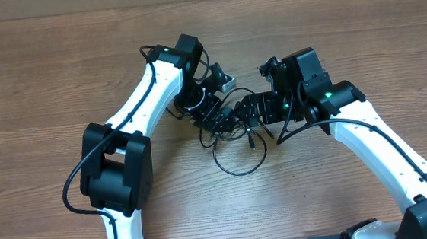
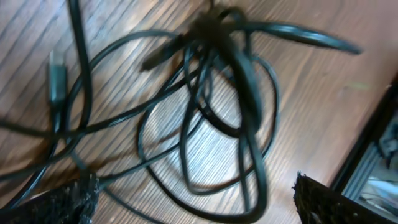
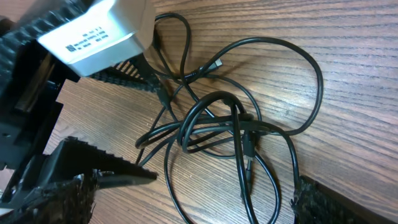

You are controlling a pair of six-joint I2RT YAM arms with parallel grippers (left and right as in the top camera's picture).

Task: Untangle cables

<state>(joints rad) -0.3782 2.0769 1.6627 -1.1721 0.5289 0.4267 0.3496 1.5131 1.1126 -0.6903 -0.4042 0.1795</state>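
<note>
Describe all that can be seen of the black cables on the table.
The cables are thin, black, flexible cords, rubbery in look, with small plug ends. They lie on the wooden table in a loose tangle of crossing loops; one wide loop spreads toward the arms' bases. The left end effector stands open over the tangle. Whether it touches them cannot be told.

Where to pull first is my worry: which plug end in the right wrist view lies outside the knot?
The plug end near the picture's top, lying alone above the knot; the other plug sits among the crossed loops.
</note>
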